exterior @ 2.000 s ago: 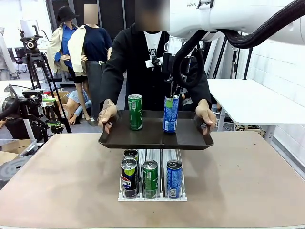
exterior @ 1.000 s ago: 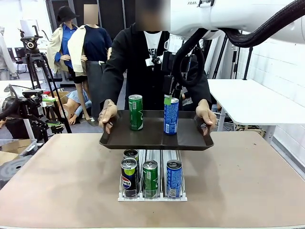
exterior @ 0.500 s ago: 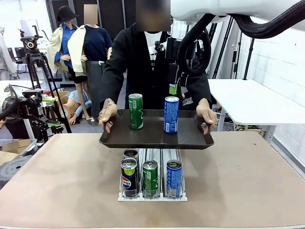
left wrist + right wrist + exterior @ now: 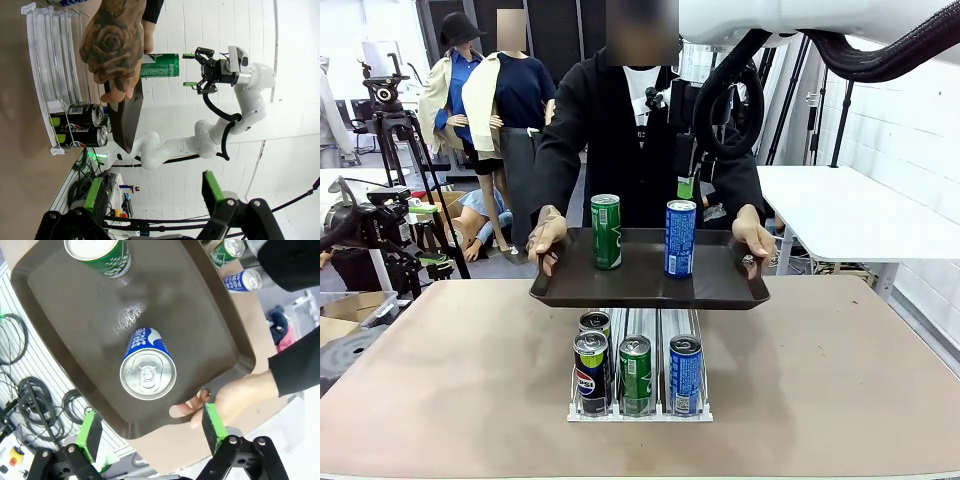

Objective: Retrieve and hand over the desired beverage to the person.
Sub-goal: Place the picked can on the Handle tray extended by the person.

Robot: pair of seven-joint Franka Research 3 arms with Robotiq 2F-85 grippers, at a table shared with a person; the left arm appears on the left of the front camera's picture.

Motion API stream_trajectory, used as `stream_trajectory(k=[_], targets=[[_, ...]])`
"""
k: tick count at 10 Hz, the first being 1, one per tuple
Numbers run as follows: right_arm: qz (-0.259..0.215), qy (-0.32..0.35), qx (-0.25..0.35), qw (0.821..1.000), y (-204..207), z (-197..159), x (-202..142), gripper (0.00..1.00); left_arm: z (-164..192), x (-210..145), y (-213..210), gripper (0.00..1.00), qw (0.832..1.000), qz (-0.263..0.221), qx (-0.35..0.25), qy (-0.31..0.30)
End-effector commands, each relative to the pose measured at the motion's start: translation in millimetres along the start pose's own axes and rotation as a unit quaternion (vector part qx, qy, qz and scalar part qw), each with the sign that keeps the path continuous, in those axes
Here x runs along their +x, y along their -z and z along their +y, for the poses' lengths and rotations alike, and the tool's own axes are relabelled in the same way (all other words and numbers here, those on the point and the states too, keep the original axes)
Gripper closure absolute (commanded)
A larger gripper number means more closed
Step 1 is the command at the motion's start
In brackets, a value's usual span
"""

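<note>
Right end effector point(image 4: 150, 432) hangs above the blue can point(image 4: 146, 371) on the person's point(image 4: 620, 130) tray point(image 4: 650, 285), jaws apart, empty. Left end effector point(image 4: 152, 200) is apart too. Risk: the hand-held tray tilts and the can tips.

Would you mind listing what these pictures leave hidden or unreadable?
- Front view: the tray hides the rear of the can rack; how many cans sit behind cannot be counted.
- Front view: the right gripper shows one green pad; its jaw gap is hidden.
- Left wrist view: the person's hand covers part of the green can.
</note>
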State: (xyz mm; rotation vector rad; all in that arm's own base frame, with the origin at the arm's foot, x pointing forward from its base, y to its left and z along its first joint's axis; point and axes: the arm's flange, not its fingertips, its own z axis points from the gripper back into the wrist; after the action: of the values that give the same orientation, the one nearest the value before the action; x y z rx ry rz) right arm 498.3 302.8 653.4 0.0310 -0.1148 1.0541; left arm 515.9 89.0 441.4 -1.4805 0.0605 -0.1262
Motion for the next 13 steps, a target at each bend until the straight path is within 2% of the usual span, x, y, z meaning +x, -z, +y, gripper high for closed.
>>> stream_trajectory(k=[1, 11, 13], targets=[[-0.009, 0.0, 0.005, 1.0, 0.3, -1.0, 1.6, 0.0, -1.2, -0.4, -1.0, 0.0, 1.0, -0.002, 0.006, 0.001], [0.0, 0.0, 0.0, 1.0, 0.0, 0.0, 0.0, 0.0, -1.2, -0.4, -1.0, 0.0, 1.0, -0.002, 0.006, 0.001], [-0.032, -0.012, 0.055, 0.998, -2.6, 6.0, -22.8, 0.0, -1.2, -0.4, -1.0, 0.0, 1.0, -0.002, 0.006, 0.001]])
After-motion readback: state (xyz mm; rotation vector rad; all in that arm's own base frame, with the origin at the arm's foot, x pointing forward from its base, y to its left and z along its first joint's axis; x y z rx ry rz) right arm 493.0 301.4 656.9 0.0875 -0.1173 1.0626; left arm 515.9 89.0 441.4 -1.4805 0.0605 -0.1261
